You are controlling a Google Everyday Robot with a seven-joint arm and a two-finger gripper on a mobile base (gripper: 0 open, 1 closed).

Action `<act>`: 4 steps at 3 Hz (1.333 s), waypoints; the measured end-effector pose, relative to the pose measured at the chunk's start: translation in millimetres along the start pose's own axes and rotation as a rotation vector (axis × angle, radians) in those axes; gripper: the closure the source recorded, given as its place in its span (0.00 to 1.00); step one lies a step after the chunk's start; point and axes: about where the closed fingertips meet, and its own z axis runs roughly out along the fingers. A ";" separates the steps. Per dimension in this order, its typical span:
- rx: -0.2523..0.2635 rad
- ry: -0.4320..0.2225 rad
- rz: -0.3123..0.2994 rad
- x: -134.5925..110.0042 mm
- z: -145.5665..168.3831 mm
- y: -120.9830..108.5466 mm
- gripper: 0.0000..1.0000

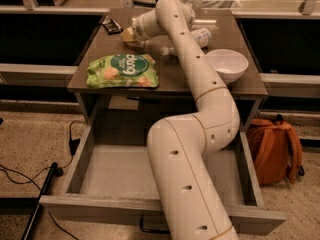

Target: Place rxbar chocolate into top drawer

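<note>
While the top drawer [120,205] stands open, the gripper [128,34], grasp impossible to tell, hovers near the rxbar chocolate [112,25], far left.

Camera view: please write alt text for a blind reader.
The robot's gripper is at the back-left corner of the table, just right of the rxbar chocolate. Below, the top drawer stands open. A green snack bag, a clear bottle and a white bowl are also on the table.
</note>
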 end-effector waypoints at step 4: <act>0.037 -0.072 -0.118 -41.9 -48.9 -10.5 0.21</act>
